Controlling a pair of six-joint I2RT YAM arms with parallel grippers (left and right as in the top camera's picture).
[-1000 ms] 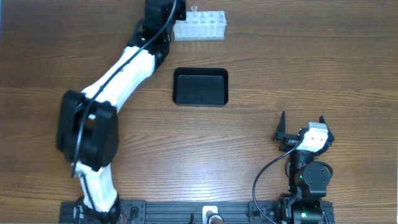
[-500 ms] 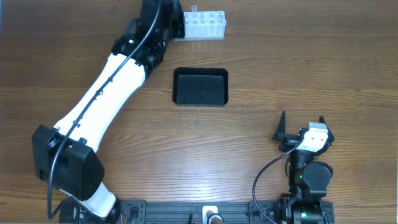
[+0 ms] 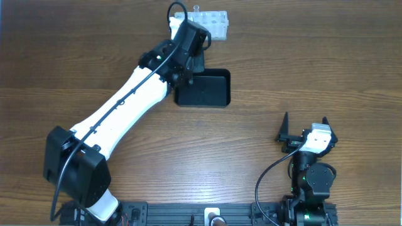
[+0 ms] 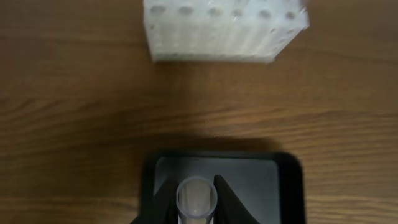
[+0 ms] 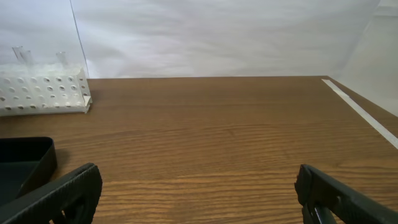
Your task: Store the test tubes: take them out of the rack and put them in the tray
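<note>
Clear plastic test tube (image 4: 197, 202) is pinched between the left gripper's (image 4: 196, 186) fingers, open end toward the wrist camera. It hangs over the left half of the black rectangular plastic tray (image 4: 267, 186) — can't tell if its lower end touches. The white translucent tube rack (image 4: 224, 28) sits on the brown wooden table (image 4: 74, 112) just beyond the tray, with a gap between them. More tubes (image 5: 18, 55) stick up from it. Right gripper (image 3: 305, 122) sits near its own base, well apart from the tray — jaws spread wide, nothing in them.
</note>
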